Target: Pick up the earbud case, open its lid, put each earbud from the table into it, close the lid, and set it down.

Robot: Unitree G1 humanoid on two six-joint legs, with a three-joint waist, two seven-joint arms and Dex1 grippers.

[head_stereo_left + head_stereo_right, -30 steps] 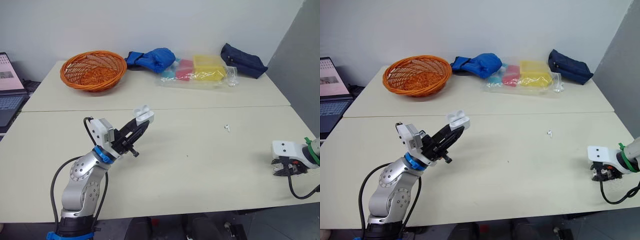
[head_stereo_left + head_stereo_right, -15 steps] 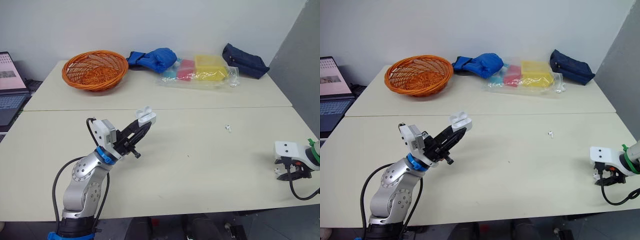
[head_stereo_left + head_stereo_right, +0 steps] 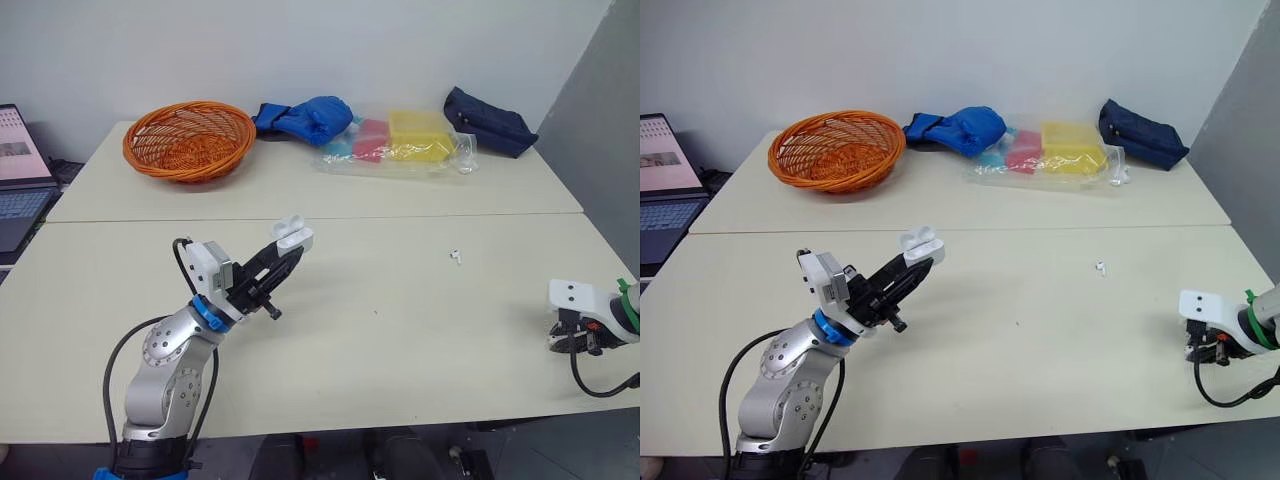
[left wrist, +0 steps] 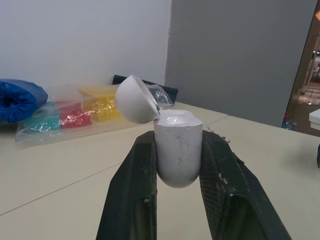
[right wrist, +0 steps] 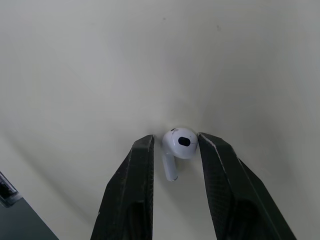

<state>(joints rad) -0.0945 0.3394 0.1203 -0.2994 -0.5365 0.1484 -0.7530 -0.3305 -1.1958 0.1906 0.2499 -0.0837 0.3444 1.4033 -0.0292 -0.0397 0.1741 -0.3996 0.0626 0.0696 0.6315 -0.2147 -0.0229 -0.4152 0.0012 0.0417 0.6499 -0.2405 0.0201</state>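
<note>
Earbud case (image 4: 177, 152): white, small, smooth-shelled; held off the surface (image 3: 400, 340) in the left gripper (image 3: 281, 254), jaws clamped on its two flanks below the hinge. Lid (image 4: 135, 100) tipped back and open above the jaws. We judge it light, rigid and slippery; the grip belongs low on the body, clear of the lid, and only moderately firm.

Earbud (image 5: 180, 144): white, glossy, lying on the surface between the right gripper's (image 5: 176, 138) jaws, which stand slightly apart, one finger at its head, a sliver of gap at the other. We rate it featherweight, hard and prone to squirting out; take it across the round head, not the stem.

Second earbud (image 3: 455, 256): on the surface, well apart from both sets of jaws, between them
</note>
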